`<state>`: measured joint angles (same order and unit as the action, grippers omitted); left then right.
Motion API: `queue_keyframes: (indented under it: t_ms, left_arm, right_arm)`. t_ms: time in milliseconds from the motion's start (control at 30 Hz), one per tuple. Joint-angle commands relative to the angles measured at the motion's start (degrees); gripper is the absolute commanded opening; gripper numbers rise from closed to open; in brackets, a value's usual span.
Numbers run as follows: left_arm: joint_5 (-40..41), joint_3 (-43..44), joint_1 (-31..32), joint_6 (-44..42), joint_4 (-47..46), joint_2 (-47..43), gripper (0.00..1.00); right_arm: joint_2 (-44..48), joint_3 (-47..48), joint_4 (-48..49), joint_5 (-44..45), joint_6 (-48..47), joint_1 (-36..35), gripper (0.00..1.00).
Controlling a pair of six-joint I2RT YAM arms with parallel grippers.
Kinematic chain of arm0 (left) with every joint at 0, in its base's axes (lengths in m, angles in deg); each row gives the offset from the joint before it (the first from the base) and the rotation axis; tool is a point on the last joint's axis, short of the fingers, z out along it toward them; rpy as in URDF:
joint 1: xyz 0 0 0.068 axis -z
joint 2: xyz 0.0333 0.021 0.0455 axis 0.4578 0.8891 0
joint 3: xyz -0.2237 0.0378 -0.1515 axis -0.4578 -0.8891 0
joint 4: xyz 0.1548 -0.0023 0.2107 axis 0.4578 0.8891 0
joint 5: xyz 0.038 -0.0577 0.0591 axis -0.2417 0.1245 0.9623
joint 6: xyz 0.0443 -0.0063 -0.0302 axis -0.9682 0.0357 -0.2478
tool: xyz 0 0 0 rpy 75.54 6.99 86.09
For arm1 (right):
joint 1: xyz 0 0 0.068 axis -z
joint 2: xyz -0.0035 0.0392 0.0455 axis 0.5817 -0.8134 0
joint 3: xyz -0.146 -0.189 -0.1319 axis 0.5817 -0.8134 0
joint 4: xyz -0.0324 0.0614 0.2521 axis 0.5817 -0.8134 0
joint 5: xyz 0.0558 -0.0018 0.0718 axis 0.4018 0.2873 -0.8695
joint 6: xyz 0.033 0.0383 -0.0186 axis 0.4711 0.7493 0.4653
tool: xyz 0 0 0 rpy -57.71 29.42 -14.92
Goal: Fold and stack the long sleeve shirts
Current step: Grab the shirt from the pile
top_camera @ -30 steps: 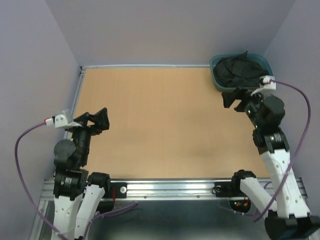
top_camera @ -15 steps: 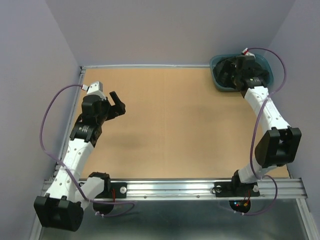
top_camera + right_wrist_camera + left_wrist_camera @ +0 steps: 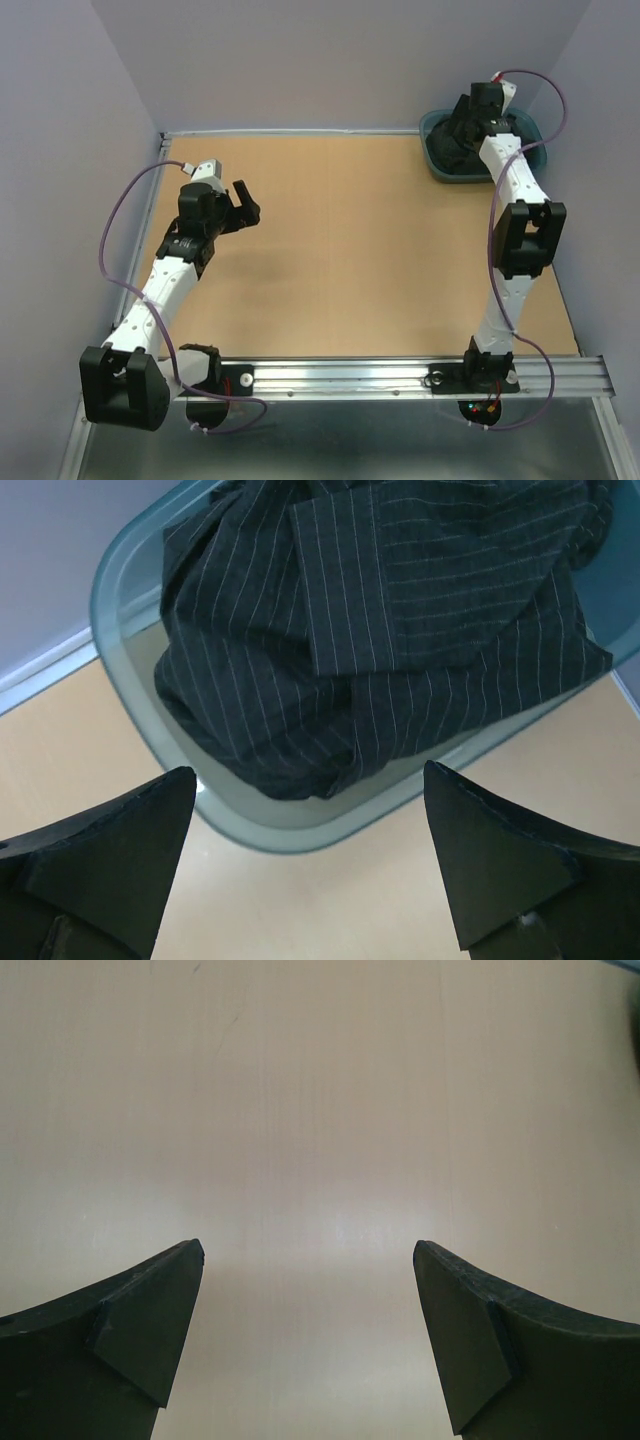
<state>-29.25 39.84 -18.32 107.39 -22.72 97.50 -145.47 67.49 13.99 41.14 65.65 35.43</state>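
My right pincer [image 3: 308, 770] is wide open and holds nothing. It hangs right above the teal plastic tub [image 3: 300, 835]. Its two dark fingers [image 3: 110, 850] touch neither the tub nor the cloth. The black long sleeve shirt with thin pale stripes [image 3: 400, 630] lies all crumpled up inside the tub and fills most of it. One folded flap of it lies on top.

My left pincer [image 3: 308, 1247] is wide open too, and it holds nothing. It hangs over the bare light wooden table [image 3: 320, 1110], well apart from the tub, far off to the tub's left and a bit nearer to me.

A second ago the right arm was folded up, and its pincer sat just in front of the tub, on my side of it. Now that arm is stretched out long and the pincer is over the tub. The left arm was tucked back, even farther from the tub. Now it has reached out across the table. Both pincers have stayed wide open. The shirt has stayed in the tub.
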Motion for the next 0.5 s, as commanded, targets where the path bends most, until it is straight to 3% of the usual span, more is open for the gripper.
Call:
queue_keyframes:
  t_ms: [0,367,467]
  left_arm:
    - [-2.3,-1.7,-0.1,-2.5,-3.9,0.3,0.99]
    - [-2.6,-2.8,-0.1,-2.6,-4.0,0.5,0.99]
    - [-2.3,-2.8,-0.1,-2.5,-4.1,1.2,0.99]
  right_arm:
    - [-8.6,9.8,0.4,2.5,-2.6,1.5,1.00]
    - [-24.1,14.6,3.6,2.4,-5.6,3.2,1.00]
    - [-24.5,13.6,5.5,3.7,-6.2,3.3,0.67]
